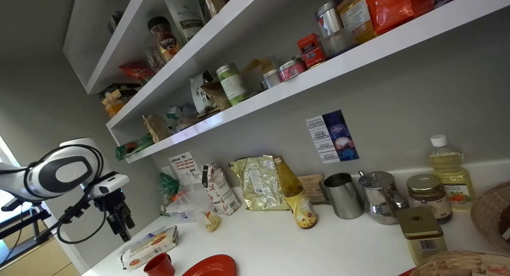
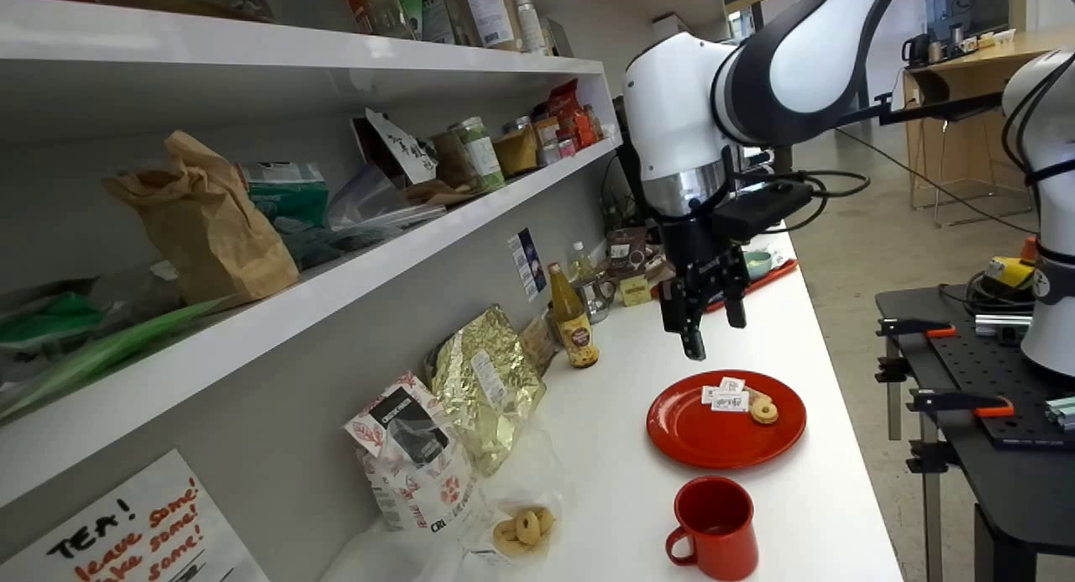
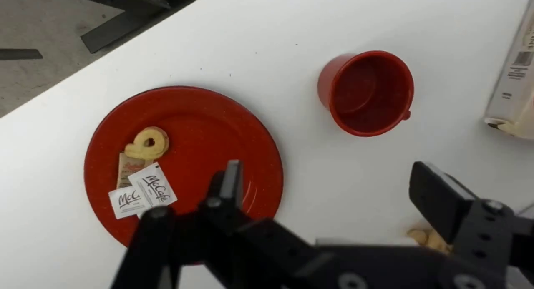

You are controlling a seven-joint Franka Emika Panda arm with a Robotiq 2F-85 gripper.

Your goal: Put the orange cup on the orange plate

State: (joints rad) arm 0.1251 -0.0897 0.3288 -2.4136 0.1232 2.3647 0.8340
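White countertop (image 3: 292, 13) spread beneath my gripper (image 3: 327, 174), whose fingers (image 3: 229, 184) I held wide apart. Beyond their tips in the wrist view, the orange cup (image 3: 371, 93) stood upright, apart from them; the orange plate (image 3: 208, 130), bearing small packets (image 3: 152, 184), lay below the fingers, partly hidden behind one.
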